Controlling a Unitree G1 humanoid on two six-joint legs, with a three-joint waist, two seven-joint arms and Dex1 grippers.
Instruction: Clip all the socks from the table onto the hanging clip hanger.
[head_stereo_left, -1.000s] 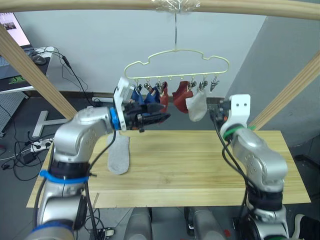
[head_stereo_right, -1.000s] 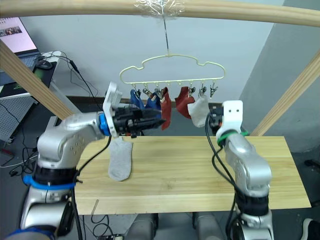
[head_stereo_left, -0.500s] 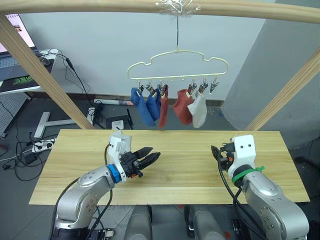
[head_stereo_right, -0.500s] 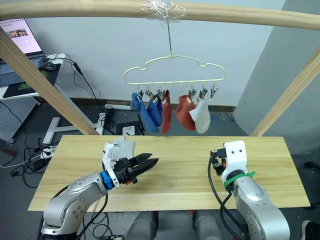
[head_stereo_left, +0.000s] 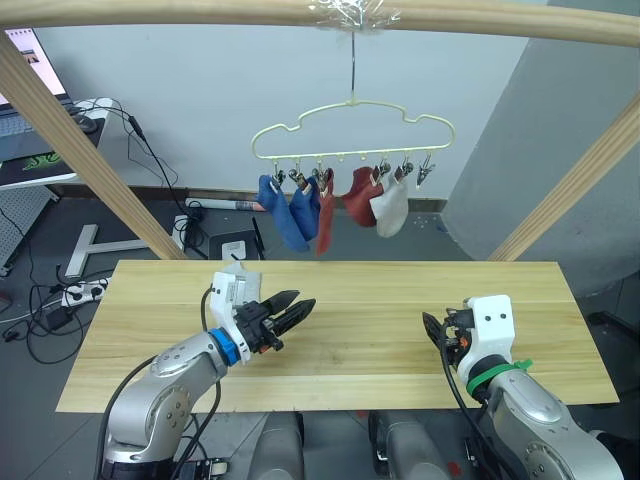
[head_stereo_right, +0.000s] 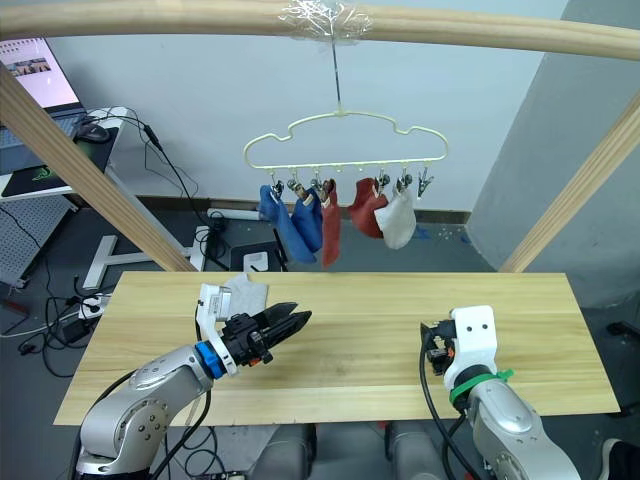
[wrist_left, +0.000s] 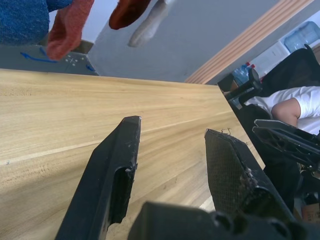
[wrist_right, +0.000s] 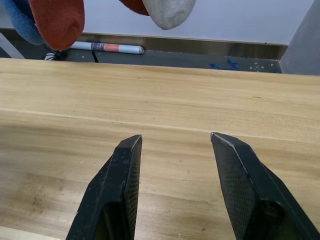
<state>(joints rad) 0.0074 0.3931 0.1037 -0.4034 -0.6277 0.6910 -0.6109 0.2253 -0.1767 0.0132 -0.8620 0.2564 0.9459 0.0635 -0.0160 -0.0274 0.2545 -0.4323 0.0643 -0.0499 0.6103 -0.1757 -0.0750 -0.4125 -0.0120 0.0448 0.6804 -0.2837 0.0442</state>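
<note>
One grey sock (head_stereo_right: 243, 291) is lying on the surface (head_stereo_right: 380, 300), just behind the left gripper (head_stereo_right: 283, 326).
Both grippers' fingers are hanging released and empty; the left should be pinching the sock's cuff, aiming for the free end clip (head_stereo_left: 428, 170) beside the hung grey sock (head_stereo_left: 390, 212).

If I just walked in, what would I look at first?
Probably the pale yellow clip hanger dangling from the wooden pole, with a bunch of socks clipped along it: blue ones at the robot's left, rust red in the middle and a light grey sock at the right. Below, both grippers hover open over the wooden table, the left gripper and the right gripper.
</note>
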